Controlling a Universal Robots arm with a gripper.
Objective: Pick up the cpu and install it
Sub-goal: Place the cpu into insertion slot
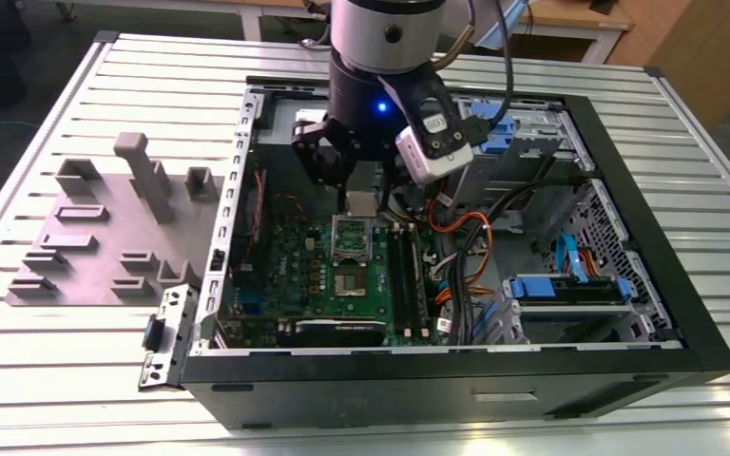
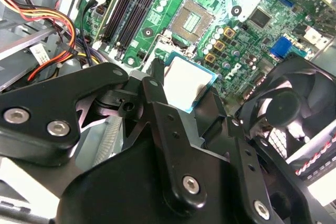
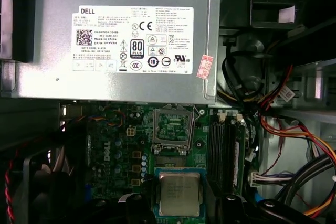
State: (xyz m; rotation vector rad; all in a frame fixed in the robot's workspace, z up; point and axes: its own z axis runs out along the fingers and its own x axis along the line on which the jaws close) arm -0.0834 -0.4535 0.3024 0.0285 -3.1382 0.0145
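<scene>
The slatted metal table (image 1: 48, 370) carries an open computer case (image 1: 467, 385). Inside it, the grey power supply (image 3: 52, 40) sits next to the green motherboard (image 3: 113, 148). The gripper (image 1: 356, 194) hangs inside the case above the board. Its fingers (image 2: 157, 85) are closed on two opposite edges of the cpu (image 2: 188, 81). The cpu is held flat, metal top up, clear of the board. It is near the socket (image 3: 170, 129) but not in it. The contact field of the socket is exposed.
</scene>
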